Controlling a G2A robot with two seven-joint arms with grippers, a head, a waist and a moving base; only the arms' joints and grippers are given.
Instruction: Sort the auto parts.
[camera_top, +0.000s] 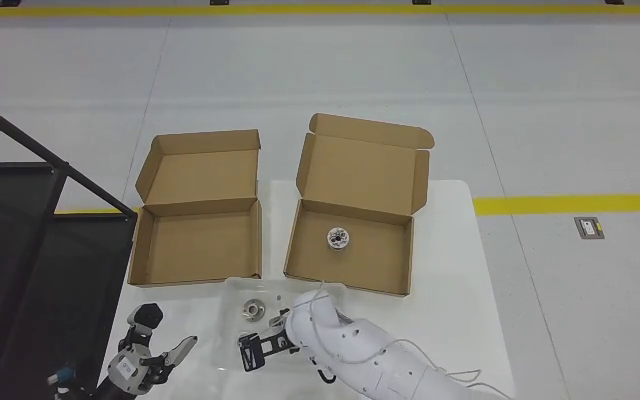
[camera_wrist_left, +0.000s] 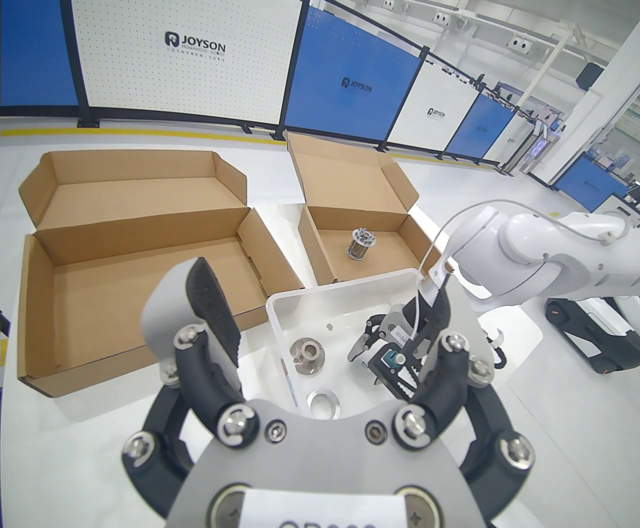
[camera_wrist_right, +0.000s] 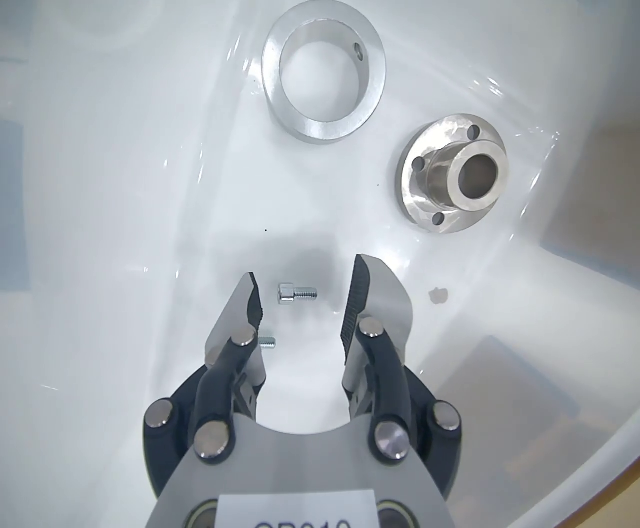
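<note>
My right gripper (camera_wrist_right: 306, 285) hangs open low inside the white tray (camera_wrist_right: 125, 200), with a small silver screw (camera_wrist_right: 297, 293) lying between its fingertips, untouched. A second screw (camera_wrist_right: 266, 342) peeks out from behind one finger. Farther along the tray floor lie an aluminium ring (camera_wrist_right: 324, 70) and a flanged hub (camera_wrist_right: 455, 172). From above, the right gripper (camera_top: 252, 352) is at the tray's near side, beside the hub (camera_top: 250, 308). My left gripper (camera_top: 167, 335) stands open off the tray's left, holding nothing. A slotted metal cylinder (camera_top: 338, 237) sits in the right cardboard box (camera_top: 390, 262).
The left cardboard box (camera_top: 200, 250) stands open with nothing in it, lid flap up, behind the left gripper (camera_wrist_left: 325, 320). Both boxes line the table's far side, close behind the tray (camera_top: 300, 288). A black rack (camera_top: 40, 260) borders the table's left edge.
</note>
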